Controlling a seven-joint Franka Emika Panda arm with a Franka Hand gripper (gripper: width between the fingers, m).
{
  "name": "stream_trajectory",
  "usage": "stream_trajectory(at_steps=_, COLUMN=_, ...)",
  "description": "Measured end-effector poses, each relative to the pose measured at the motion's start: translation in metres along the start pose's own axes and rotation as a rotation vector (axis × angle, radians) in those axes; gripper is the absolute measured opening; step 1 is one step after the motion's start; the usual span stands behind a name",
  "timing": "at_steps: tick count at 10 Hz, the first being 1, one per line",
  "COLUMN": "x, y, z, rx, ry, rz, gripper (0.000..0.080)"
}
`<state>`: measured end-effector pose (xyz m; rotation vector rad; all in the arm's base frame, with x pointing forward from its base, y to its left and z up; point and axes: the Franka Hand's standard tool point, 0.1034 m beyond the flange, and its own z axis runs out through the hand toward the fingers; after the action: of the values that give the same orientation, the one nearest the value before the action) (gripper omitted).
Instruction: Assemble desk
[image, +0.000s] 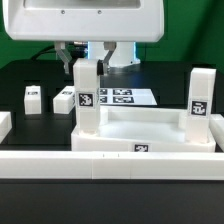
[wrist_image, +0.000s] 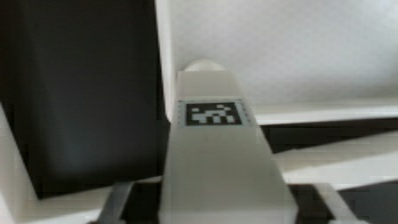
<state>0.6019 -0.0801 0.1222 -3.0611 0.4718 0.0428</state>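
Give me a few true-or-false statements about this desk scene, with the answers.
1. The hand grips a leg standing at a corner of the tabletop. True.
2. All four legs are fitted. False: two loose legs sit on the table, apart from the tabletop.
3. A second leg stands upright at the exterior view's right. True.
4. The marker board lies inside the tabletop. False: it lies on the table behind it.
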Motion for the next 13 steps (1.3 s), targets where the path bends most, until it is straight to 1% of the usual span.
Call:
stream_trajectory(at_steps=3, x=0.0, y=-0.002, z=0.0, rx=0.023, ry=0.044, rz=0.273, gripper=0.029)
stream_trajectory(at_steps=5, x=0.0, y=-0.006, z=0.001, rx=0.03, ry=0.05, rz=0.422, gripper=0.029)
stream_trajectory(at_steps=6, x=0.0, y=-0.009, z=0.001, rx=0.041, ry=0.047, rz=0.518, gripper=0.029)
stream_trajectory(at_steps=7, x=0.0, y=-0.01, z=0.001, rx=0.044, ry=0.047, rz=0.569, gripper=0.029)
stream_trajectory(at_steps=10, x=-0.001, y=-0.018, z=0.001, rx=0.06, ry=0.036, rz=0.833, gripper=0.029)
stream_trajectory(at_steps=11, x=-0.001, y=-0.021, z=0.001, rx=0.068, ry=0.033, rz=0.912, gripper=0.029)
stream_trajectory(at_steps=12, x=0.0, y=-0.024, z=0.002, rx=0.085, ry=0.027, rz=0.991, gripper=0.029)
stream_trajectory(at_steps=13, x=-0.001, y=-0.026, z=0.002, rx=0.094, ry=0.019, rz=1.071, gripper=0.029)
